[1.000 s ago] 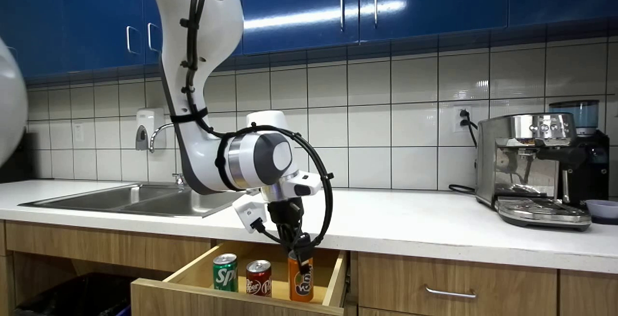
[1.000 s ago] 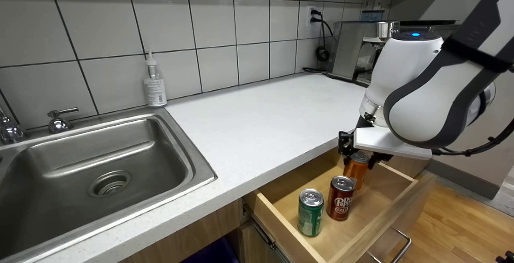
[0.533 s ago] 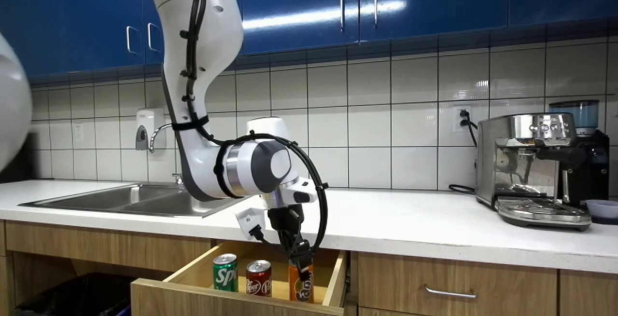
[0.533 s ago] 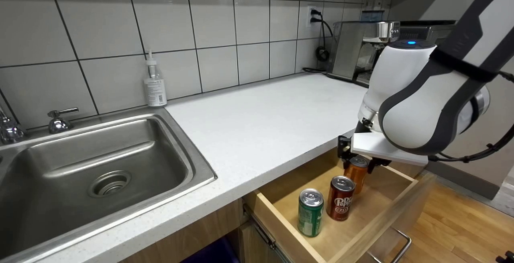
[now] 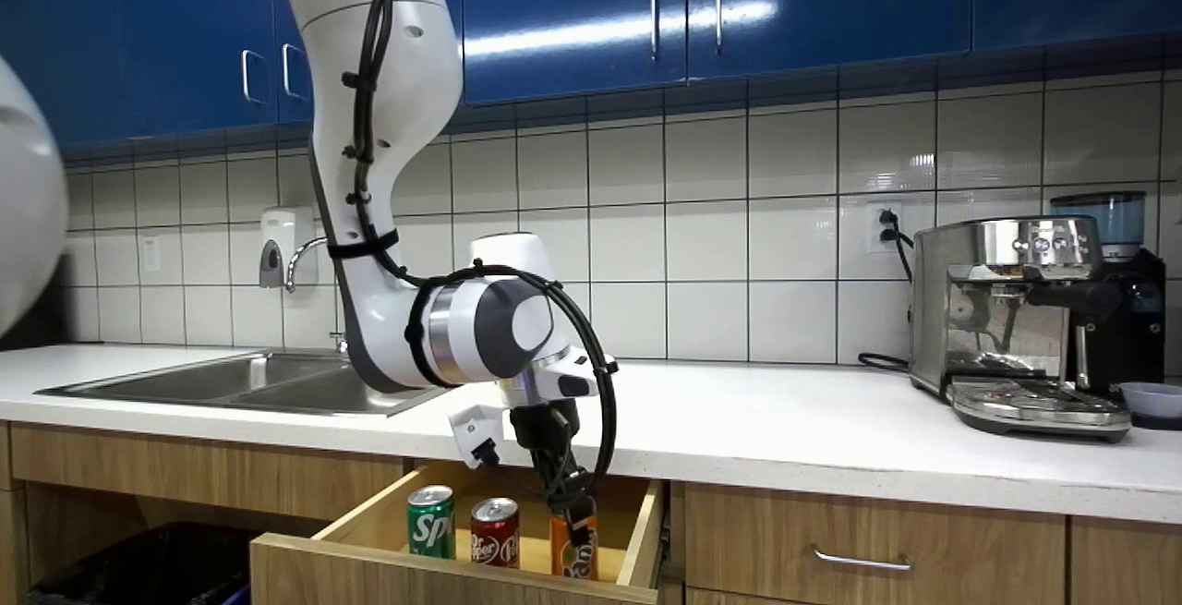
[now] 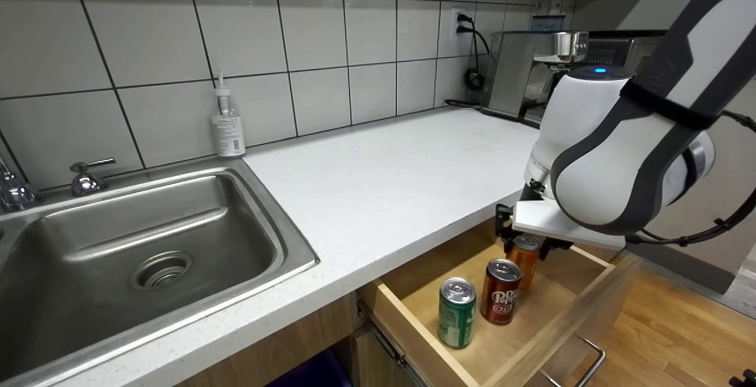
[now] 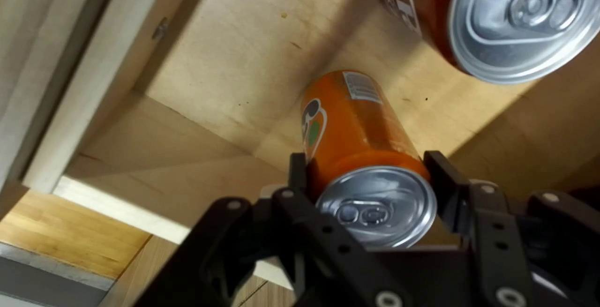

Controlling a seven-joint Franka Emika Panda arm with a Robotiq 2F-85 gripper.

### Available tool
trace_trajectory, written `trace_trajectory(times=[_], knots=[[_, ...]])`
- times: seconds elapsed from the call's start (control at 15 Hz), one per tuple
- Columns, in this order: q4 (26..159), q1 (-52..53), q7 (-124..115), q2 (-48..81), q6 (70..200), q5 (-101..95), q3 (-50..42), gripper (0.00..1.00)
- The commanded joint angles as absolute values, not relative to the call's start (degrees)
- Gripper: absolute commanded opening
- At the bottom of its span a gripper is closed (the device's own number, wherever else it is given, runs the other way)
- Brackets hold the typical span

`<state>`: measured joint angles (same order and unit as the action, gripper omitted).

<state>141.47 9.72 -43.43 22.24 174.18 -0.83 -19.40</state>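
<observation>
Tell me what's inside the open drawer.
A green can, a red can and an orange can, which the claw holds. What lies beneath them is the drawer's bare wooden bottom.

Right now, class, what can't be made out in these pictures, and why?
Orange can: some lettering, in an exterior view, behind the claw.
Dark red can: part of its side, in the wrist view, cut off by the top edge.
Bottle label: print too small, in an exterior view.
</observation>
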Motion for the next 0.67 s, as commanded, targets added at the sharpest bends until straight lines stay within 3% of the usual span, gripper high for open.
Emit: trace_trajectory(times=[0.0, 0.07, 0.27, 0.6], knots=[[140.6, 10.9, -41.8, 22.6, 174.5, 1.1, -20.4, 0.45], [140.4, 11.0, -41.8, 22.7, 174.4, 1.3, -20.4, 0.88], [139.9, 10.8, -41.7, 22.8, 174.2, 1.8, -20.3, 1.00], [139.7, 10.2, -41.0, 22.1, 173.9, 2.1, -19.6, 1.00]])
